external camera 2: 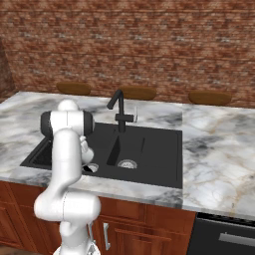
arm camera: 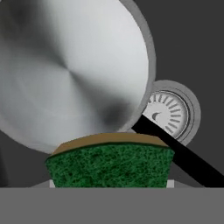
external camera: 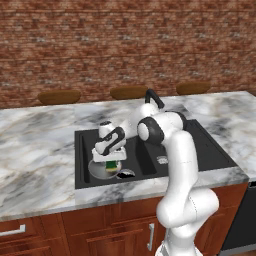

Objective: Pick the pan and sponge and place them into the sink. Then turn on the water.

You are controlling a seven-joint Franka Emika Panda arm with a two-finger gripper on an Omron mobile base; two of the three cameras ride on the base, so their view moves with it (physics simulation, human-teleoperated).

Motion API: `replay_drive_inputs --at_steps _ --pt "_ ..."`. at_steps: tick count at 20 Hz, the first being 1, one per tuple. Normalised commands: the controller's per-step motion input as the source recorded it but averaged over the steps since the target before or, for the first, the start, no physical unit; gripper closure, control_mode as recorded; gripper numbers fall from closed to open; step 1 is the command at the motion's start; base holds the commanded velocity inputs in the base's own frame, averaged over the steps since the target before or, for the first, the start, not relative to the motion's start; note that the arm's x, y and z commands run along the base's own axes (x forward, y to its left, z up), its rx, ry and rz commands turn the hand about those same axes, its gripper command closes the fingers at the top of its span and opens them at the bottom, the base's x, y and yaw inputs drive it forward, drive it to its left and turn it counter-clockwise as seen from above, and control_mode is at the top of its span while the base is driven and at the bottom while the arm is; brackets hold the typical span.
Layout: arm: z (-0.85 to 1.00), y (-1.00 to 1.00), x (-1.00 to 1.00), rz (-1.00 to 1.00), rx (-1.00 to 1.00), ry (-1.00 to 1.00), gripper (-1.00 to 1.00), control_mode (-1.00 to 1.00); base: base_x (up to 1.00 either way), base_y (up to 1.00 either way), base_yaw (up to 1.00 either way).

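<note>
— Marble counter (external camera: 40, 150), black sink (external camera: 210, 150). Where's the pan (arm camera: 70, 70)?

— Lying in the larger basin. My fingers pinch the sponge (arm camera: 109, 164) just above it, so I'm mid-placement. Next I'd release, then reach for the faucet (external camera 2: 118, 107) lever.

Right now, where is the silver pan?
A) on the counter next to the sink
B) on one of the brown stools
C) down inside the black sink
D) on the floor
C. The pan lies on the dark floor of the sink, beside a round drain, with the gripper holding the sponge above it.
</note>
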Motion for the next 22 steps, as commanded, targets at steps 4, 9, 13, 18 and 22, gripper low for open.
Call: replay_drive_inputs --at_steps 4,9,13,18,22 --pt "-0.39 0.03 0.43 0.00 0.00 0.00 1.00 -1.00 0.00 0.00 0.00" --pt "-0.36 0.06 0.39 0.00 0.00 0.00 1.00 -1.00 0.00 0.00 0.00" --pt "-0.37 0.01 0.38 0.00 0.00 -0.01 1.00 -1.00 0.00 0.00 0.00" --pt "-0.32 0.00 0.29 0.00 0.00 -0.04 1.00 -1.00 0.00 0.00 0.00" --pt "-0.05 0.00 0.08 0.00 0.00 -0.09 -1.00 -1.00 0.00 0.00 0.00"
